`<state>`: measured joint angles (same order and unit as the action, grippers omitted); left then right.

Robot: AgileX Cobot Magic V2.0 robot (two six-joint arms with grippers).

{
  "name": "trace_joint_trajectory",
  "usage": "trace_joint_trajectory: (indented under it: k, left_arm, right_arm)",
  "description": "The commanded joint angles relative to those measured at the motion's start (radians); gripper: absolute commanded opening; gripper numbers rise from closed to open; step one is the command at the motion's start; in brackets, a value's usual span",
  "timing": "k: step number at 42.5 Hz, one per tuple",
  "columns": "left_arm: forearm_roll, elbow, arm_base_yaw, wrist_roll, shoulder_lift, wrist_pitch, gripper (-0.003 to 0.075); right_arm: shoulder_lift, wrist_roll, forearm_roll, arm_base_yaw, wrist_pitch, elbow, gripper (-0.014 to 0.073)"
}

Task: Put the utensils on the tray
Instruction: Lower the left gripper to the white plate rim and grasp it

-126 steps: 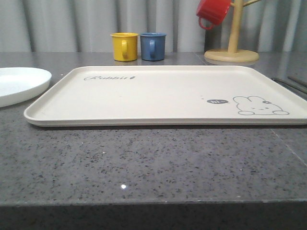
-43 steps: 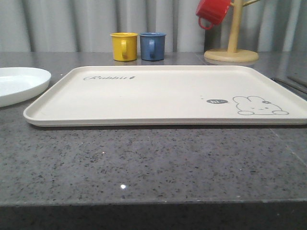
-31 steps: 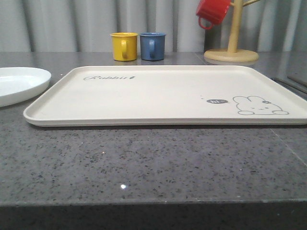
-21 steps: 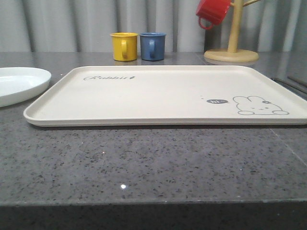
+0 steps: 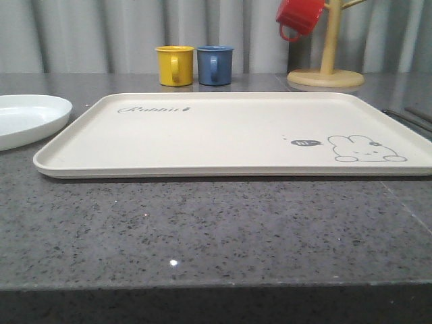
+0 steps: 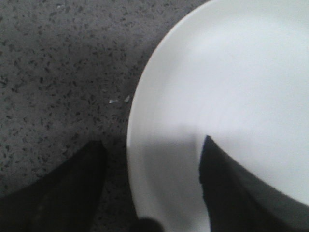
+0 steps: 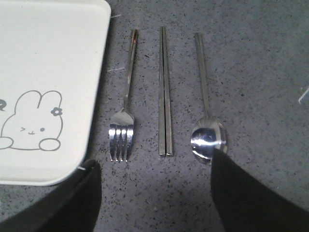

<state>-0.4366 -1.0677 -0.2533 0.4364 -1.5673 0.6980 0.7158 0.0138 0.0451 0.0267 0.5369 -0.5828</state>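
The cream tray point(image 5: 229, 131) with the rabbit drawing lies bare in the middle of the counter; one corner of the tray point(image 7: 48, 72) also shows in the right wrist view. Beside that corner a fork point(image 7: 123, 111), a pair of chopsticks point(image 7: 164, 92) and a spoon point(image 7: 207, 135) lie parallel on the counter. My right gripper point(image 7: 154, 162) hovers open just short of their ends, holding nothing. The white plate point(image 5: 27, 118) rests left of the tray. My left gripper point(image 6: 152, 142) is open astride the rim of the plate point(image 6: 231, 82), one finger over the counter, one over the plate.
A yellow mug point(image 5: 175, 65) and a blue mug point(image 5: 215, 64) stand behind the tray. A wooden mug tree point(image 5: 327, 67) at the back right carries a red mug point(image 5: 298, 17). Speckled grey counter point(image 5: 202, 229) stretches in front of the tray.
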Motion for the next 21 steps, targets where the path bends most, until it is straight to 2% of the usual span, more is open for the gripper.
trace_joint_trajectory:
  k: [1,5,10,21]
  left_arm:
    - [-0.031,-0.031,0.000,0.002,0.032,-0.023,0.0232]
    - [-0.031,-0.031,0.000,0.002,0.032,-0.023,0.0095]
    - [-0.031,-0.031,0.000,0.002,0.036,-0.027,-0.0020]
    - [-0.080,-0.115,0.002,0.003,0.070,0.051,-0.0020]
  right_arm:
    - [0.003,0.004,-0.010,0.005,-0.068,-0.028,0.0509]
    - [0.003,0.004,-0.010,0.005,-0.069,-0.028,0.0509]
    - [0.003,0.004,-0.010,0.005,-0.068,-0.028,0.0509]
    - [0.003,0.004,-0.010,0.005,-0.069,-0.028,0.0509]
